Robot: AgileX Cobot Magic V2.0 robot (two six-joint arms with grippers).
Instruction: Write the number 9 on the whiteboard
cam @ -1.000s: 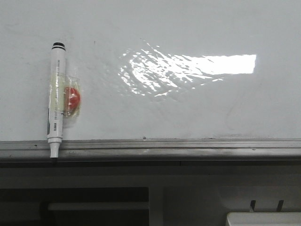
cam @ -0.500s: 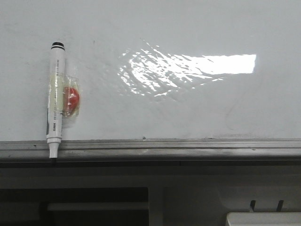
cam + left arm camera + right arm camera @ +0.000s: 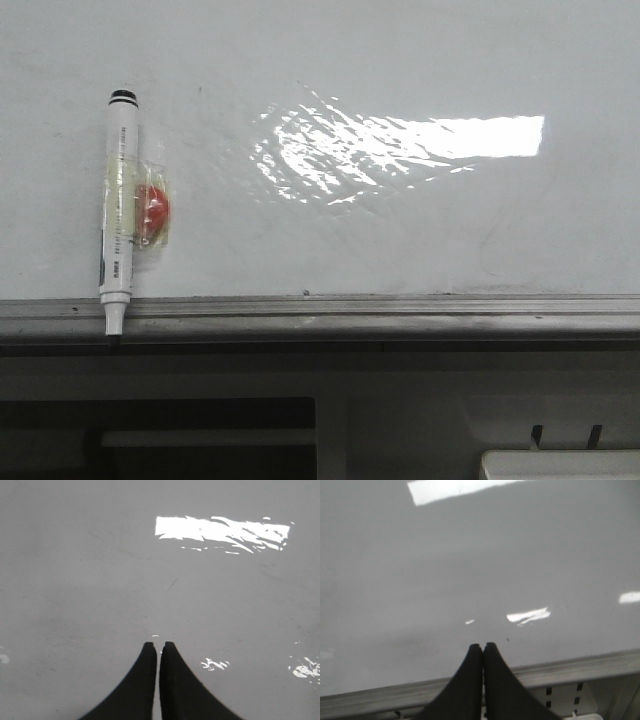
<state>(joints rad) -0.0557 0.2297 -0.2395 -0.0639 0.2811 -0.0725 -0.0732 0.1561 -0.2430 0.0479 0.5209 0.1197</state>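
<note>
— Across the upper front view, filling it edge to edge: the whiteboard [image 3: 400, 240], glossy white, with a bright patch of glare [image 3: 400, 145] right of centre.

— And along its lower edge?

— Grey metal rail [image 3: 400, 312], running the full width. Below that, dark shelving and the corner of a white object [image 3: 560, 465] at the lower right.

— Anything on the board's surface?

— White marker pen [image 3: 118, 215] at the far left, upright, black cap end up, nib end down over the rail. Fastened by a strip of clear tape, with a small red piece [image 3: 153, 208] under the tape just beside the barrel. Elsewhere only faint smudges and the sheen.

— Left gripper [image 3: 159, 646]?

— Seen from its wrist camera: two black fingers drawn together, only a hairline slit between them, gripping nothing. Pointed at bare board, glare beyond the tips.

— Touching the board?

— Cannot tell from that angle.

— Right gripper [image 3: 483, 646]?

— Fingertips pressed together as well, nothing between them. Tips over the board near its lower edge, with the rail crossing behind the fingers.

— Either one near the marker?

— Hard to say; marker in neither wrist view, and neither gripper in the front view.
</note>
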